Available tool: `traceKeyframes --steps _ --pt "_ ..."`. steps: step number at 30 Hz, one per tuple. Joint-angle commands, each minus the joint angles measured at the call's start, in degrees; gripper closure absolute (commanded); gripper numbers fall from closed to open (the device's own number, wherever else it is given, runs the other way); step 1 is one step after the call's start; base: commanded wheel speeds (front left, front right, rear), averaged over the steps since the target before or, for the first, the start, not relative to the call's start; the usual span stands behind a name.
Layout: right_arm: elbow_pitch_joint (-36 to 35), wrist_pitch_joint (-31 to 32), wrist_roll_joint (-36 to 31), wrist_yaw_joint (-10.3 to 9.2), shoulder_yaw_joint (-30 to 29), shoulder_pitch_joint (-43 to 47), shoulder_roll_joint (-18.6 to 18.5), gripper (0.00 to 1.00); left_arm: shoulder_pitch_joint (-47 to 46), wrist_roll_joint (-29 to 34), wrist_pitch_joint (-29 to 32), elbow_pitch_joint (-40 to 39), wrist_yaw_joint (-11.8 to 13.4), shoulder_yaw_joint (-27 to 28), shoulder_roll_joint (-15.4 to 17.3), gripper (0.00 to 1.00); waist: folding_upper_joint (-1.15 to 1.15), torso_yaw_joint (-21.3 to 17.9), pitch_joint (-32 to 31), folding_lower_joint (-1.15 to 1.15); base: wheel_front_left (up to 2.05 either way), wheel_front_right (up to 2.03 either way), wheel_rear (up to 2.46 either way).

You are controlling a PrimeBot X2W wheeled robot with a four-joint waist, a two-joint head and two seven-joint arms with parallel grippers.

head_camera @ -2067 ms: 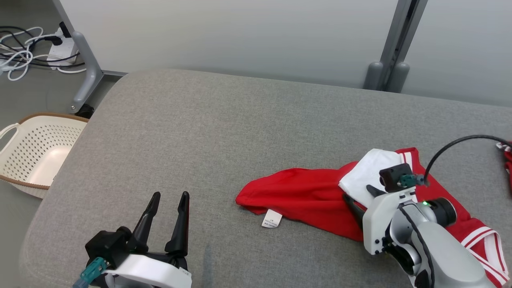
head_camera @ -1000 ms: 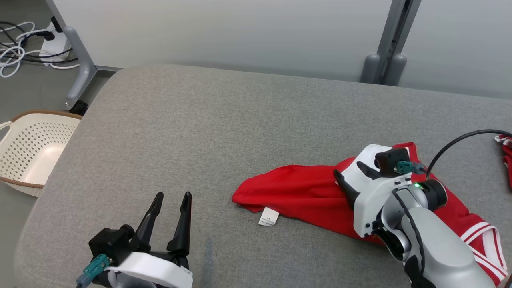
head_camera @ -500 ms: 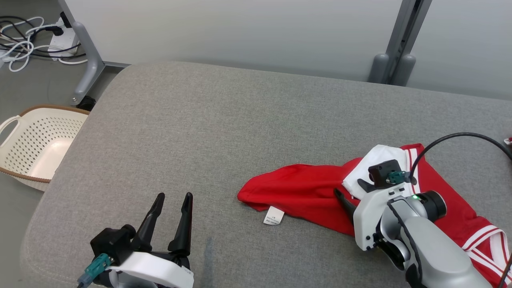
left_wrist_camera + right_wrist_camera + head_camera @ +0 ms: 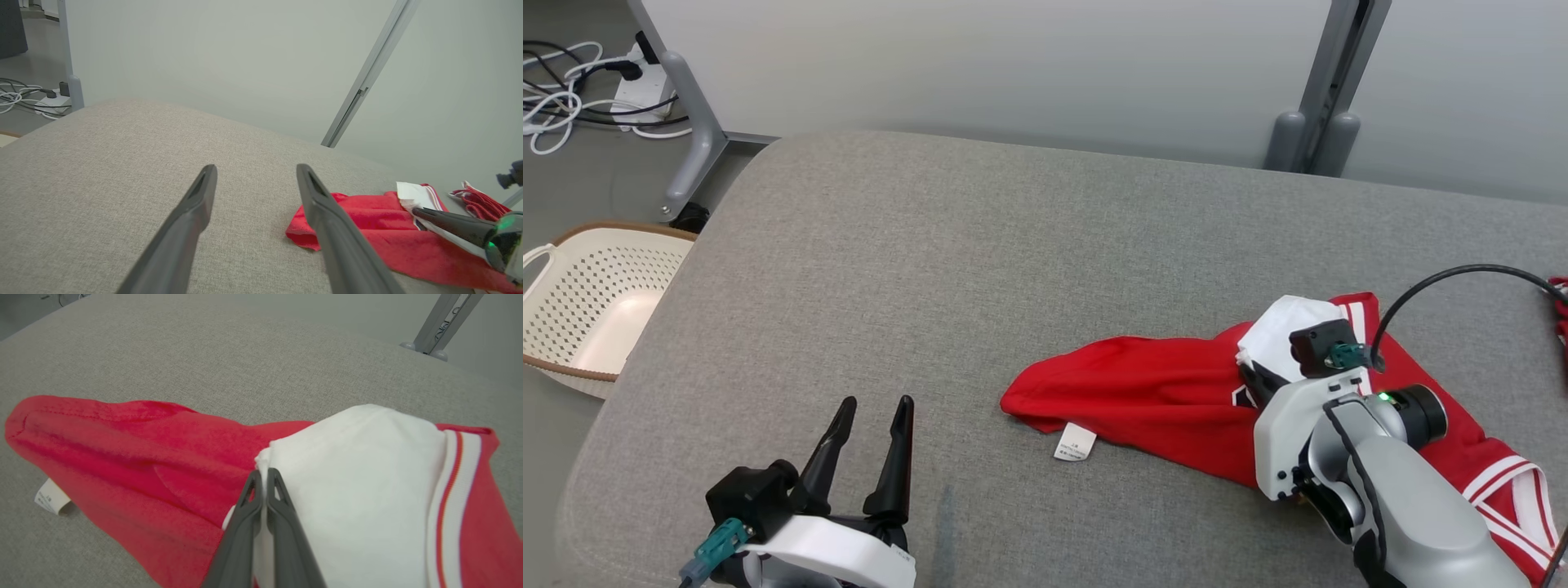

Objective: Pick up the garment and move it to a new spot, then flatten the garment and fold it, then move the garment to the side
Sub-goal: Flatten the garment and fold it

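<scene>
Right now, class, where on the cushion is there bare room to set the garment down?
Free: the middle and far left of the cushion, bordered by the left gripper and the garment. Crowded: the right end, where the right gripper pinches it.

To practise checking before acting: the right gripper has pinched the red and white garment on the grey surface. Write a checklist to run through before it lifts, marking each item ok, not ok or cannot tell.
1. Right gripper shut on the garment's white part: ok.
2. Pinch takes only one layer: cannot tell.
3. Left gripper open, apart from the garment: ok.
4. Grey surface left of the garment offers room for a new spot: ok.
5. Garment lying flat: not ok, it is bunched.
</scene>
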Motion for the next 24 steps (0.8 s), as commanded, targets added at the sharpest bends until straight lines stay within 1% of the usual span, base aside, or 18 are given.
traceKeyframes --steps 1,4,8,11,14,18,24 --pt "-0.02 -0.97 -0.27 0.01 -0.74 -0.63 -0.05 1.0 -0.94 -0.33 -0.1 0.02 0.2 -0.01 0.45 0.0 0.0 -0.14 -0.05 0.0 0.0 0.0 0.0" --pt "-0.32 -1.77 -0.25 0.01 -2.04 -1.01 -0.39 1.0 -0.91 -0.33 -0.02 -0.09 0.3 -0.09 0.46 0.0 0.0 -0.32 -0.1 0.0 0.0 0.0 0.0" --pt "-0.77 -2.95 -0.77 0.01 -5.52 -2.01 -2.1 1.0 -0.72 -0.36 0.11 -0.43 0.44 -0.2 0.68 0.0 0.0 -0.77 0.02 0.0 0.0 0.0 0.0" --pt "-1.01 -3.16 -1.34 0.01 -8.13 -3.46 -3.65 1.0 -0.85 -0.25 0.31 -0.81 0.62 -0.29 0.82 0.0 0.0 -1.28 0.57 0.0 0.0 0.0 0.0" --pt "-0.28 -2.89 -1.91 0.01 -10.35 -5.35 -5.97 1.0 -1.43 -0.16 0.45 -1.13 0.44 -0.49 1.0 0.0 0.0 -1.72 1.5 0.0 0.0 0.0 0.0" --pt "1.82 -3.29 -1.95 0.01 -13.27 -9.14 -8.58 1.0 -2.17 0.14 0.64 -1.48 0.33 -0.71 1.28 0.0 0.0 -2.08 3.46 0.0 0.0 0.0 0.0" --pt "7.35 -5.21 -2.64 0.01 -17.09 -16.13 -12.79 1.0 -4.27 0.7 0.93 -1.88 -0.01 -1.25 1.12 0.0 0.0 -1.34 7.63 0.0 0.0 0.0 0.0"
